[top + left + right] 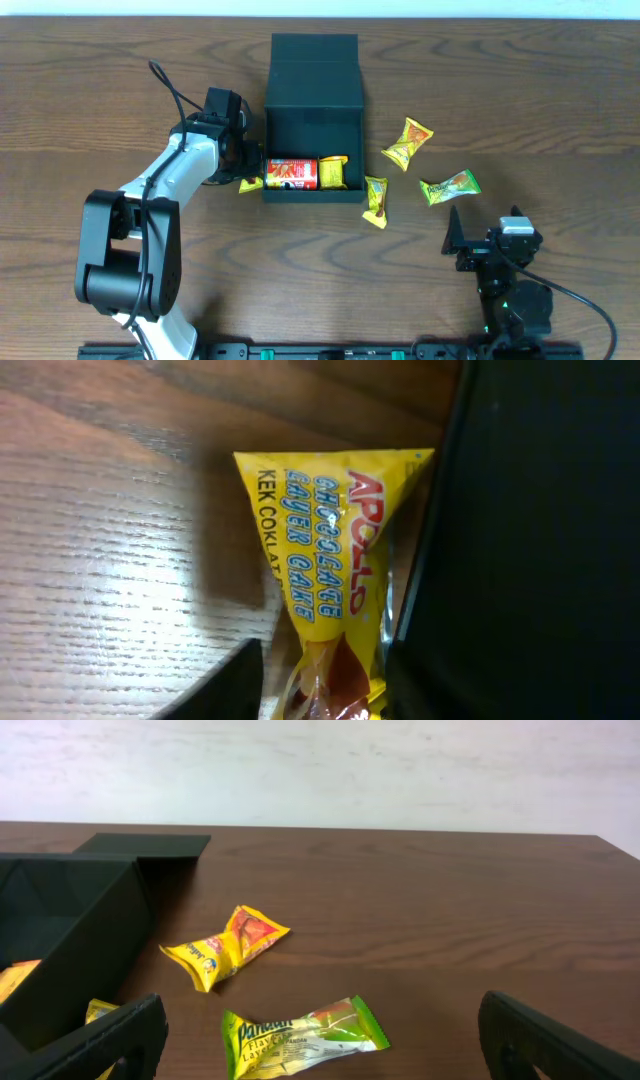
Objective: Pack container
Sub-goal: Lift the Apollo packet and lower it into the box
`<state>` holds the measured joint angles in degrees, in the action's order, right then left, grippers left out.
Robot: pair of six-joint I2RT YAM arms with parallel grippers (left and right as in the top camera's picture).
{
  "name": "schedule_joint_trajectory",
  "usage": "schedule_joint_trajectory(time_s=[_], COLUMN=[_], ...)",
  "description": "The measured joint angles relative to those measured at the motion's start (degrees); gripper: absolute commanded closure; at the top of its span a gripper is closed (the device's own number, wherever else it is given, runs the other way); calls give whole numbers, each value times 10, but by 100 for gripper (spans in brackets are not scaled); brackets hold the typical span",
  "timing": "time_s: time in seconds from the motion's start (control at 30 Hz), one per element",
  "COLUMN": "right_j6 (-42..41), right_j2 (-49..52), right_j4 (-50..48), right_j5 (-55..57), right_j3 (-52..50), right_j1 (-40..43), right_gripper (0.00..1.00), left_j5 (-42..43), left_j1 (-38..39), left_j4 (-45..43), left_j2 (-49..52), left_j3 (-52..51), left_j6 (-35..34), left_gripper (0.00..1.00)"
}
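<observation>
Black right fingers point(455, 235), nearest the base, are spread wide and nothing is held. Just beyond, a green packet point(450, 186) and a yellow packet point(375, 202) are seen loose on the tabletop point(560, 120). Over on the other side, the left fingers point(225, 685) are set partly closed about one end of a cake packet point(330, 550), tight against the outer wall of the container point(313, 120); a firm grip cannot be confirmed. Inside, a red can point(290, 173) is lodged; the lid point(313, 55) is laid open beyond. Danger here: an end pinch could be lost on the lift, or the wall could be snagged and the container shoved.
</observation>
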<state>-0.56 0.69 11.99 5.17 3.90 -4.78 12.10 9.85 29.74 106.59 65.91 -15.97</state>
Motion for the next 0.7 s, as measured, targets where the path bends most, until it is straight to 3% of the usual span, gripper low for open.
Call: schedule_joint_trajectory(time_s=[0.23, 0.7], right_j6=[0, 0], right_j2=[0, 0], right_j4=[0, 0], right_j5=[0, 0], right_j3=[0, 0], right_j1=[0, 0], right_gripper=[1, 1], left_j5=[0, -46], left_j1=[0, 0], left_j4=[1, 103], left_j2=[0, -49], left_j3=[0, 37], left_j6=[5, 6], left_gripper=[93, 94])
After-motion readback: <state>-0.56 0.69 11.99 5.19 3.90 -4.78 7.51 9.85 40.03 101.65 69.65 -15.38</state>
